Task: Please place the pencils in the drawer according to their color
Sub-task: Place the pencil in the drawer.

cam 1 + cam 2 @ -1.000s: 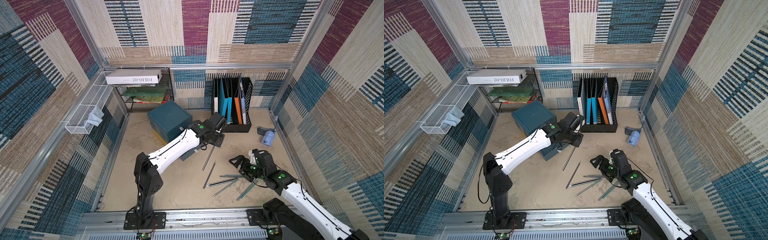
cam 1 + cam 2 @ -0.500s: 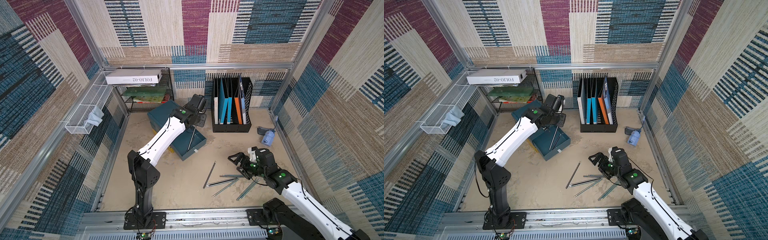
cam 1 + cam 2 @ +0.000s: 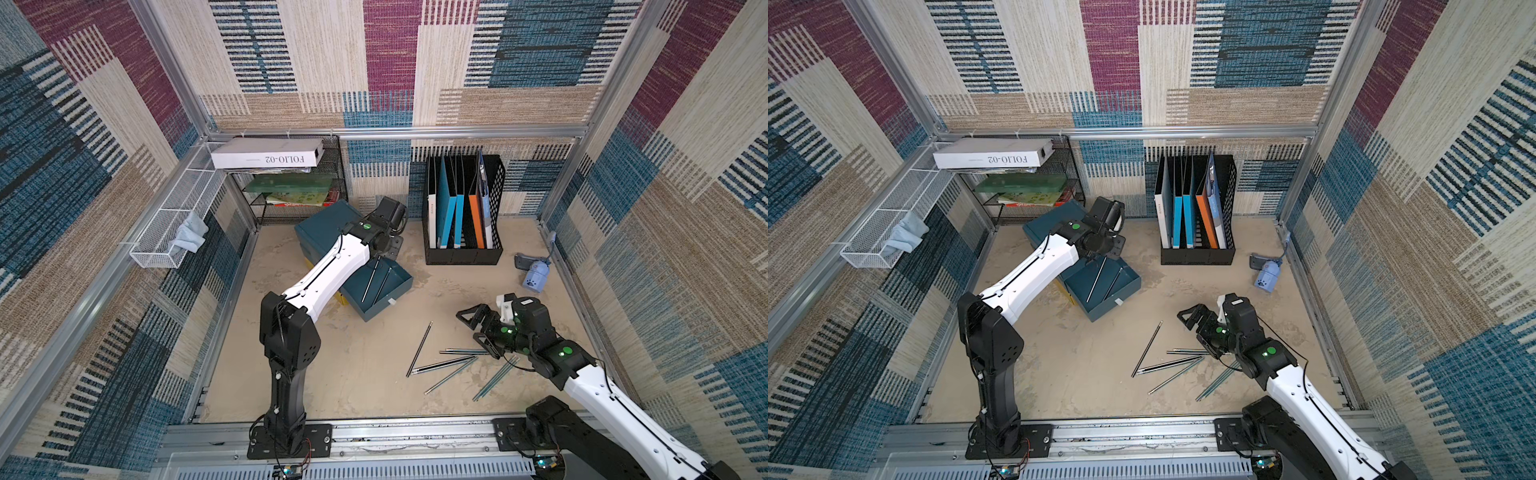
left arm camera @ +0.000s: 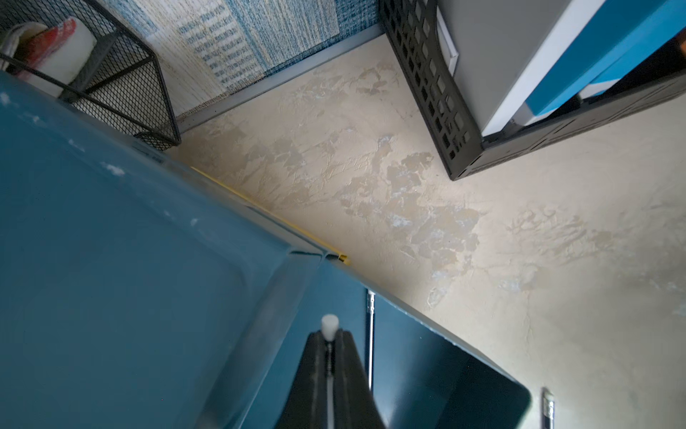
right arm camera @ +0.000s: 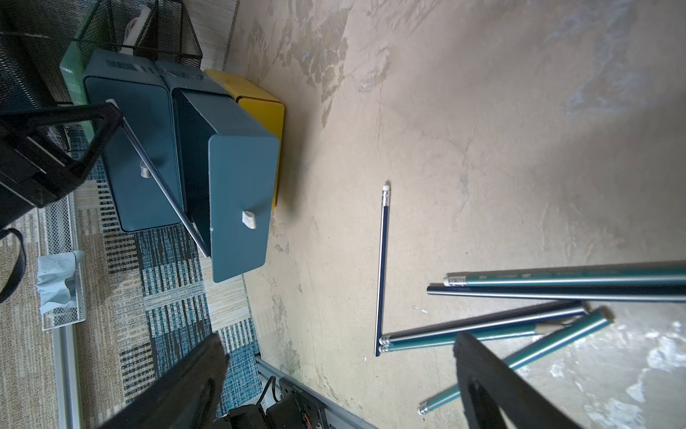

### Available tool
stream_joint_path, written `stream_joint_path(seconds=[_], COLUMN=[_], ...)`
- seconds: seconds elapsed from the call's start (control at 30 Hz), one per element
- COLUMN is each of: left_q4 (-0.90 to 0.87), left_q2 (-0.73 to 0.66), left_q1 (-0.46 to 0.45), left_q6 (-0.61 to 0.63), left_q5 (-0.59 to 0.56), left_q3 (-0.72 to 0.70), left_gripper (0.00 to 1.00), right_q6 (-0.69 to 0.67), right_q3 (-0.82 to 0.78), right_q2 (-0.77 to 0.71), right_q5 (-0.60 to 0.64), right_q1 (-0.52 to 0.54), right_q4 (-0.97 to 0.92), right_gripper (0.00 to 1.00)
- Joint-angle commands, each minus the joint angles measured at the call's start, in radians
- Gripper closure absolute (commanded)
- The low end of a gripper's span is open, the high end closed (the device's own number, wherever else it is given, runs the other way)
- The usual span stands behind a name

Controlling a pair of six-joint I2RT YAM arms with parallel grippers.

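The mottled beige tabletop [image 3: 332, 382], boxed in by woven patterned walls [image 3: 685, 208], has open room at near left and centre. Loose pencils [image 3: 451, 361] lie scattered at near right, under the right gripper [image 3: 474, 330], whose jaws are spread wide. The left gripper [image 4: 329, 336] is clamped on one pencil [image 3: 371, 277] that slants into the open teal drawer [image 3: 388, 306] at far centre-left, near the file rack [image 3: 463, 255].

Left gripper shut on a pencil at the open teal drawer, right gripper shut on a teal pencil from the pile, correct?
No: the right wrist view shows the right gripper open and empty by the loose pencils. The left gripper is shut on a pencil at the open teal drawer.
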Motion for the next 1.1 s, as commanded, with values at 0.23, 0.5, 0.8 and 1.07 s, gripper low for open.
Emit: stream_joint_path(seconds=[0.23,0.5,0.8,1.07], left_q4=[0.06,0.052,0.031,-0.005], left_q2=[-0.081,-0.095,-0.106,-0.148], left_q1=[0.0,-0.003,-0.009,-0.022], left_q6=[-0.056,-0.068,-0.068,-0.103], left_q5=[0.038,0.072,0.092,0.155], left_q3=[-0.16,-0.188,-0.161,-0.088], left_gripper=[1.0,0.94,0.64,0.56], right_q6=[-0.002,-0.016,-0.026,-0.047], right_q3=[-0.015,-0.008,0.0,0.003], right_q2=[0.0,0.007,0.011,0.008], right_q5=[0.01,0.021,0.03,0.047], right_q1=[0.001,0.002,0.0,0.0], right_q4=[0.024,0.019,0.012,-0.008], right_gripper=[0.01,0.0,0.0,0.0])
